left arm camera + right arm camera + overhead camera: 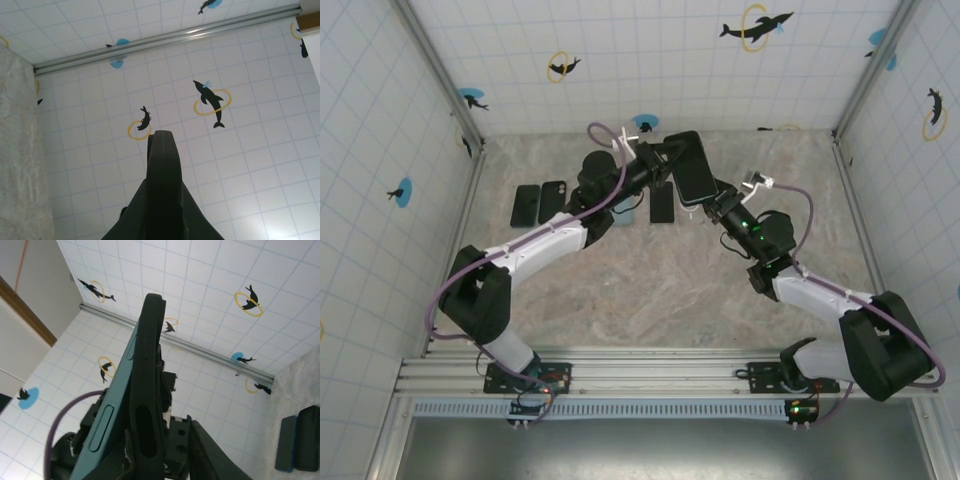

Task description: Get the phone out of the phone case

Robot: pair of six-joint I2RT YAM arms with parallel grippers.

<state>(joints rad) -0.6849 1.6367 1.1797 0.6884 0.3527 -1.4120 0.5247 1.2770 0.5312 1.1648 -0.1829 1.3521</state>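
Peeling looks to be the step in hand. Both arms meet above the counter (650,290) toward 12 o'clock, and the phone case (148,360) hangs in the air between them, well clear of the surface.

Right wrist view: the teal phone (111,407) lies against the black case, with its side buttons bared along the 9 o'clock edge. We judge the case lip is off that side and the phone is not yet free.

Left end effector (663,163): clenched. In its own wrist view a dark slab rises edge-on from between its fingers. We take it for the case, though we cannot tell which layer it pinches.

Right end effector (718,204): at the handset's 5 o'clock end in the top view. One finger (210,457) stands apart from the case, and the gripper is partly open, not grasping.

Two dark slabs (525,205) lie flat on the counter at 10 o'clock, and a third slab (662,205) lies just beneath the raised handset.

Next move, as we judge it: one end effector must hold the case alone while the other takes the bared teal edge and draws the phone sideways out of the shell. The risk is a pinch across both layers, which would lock them together.
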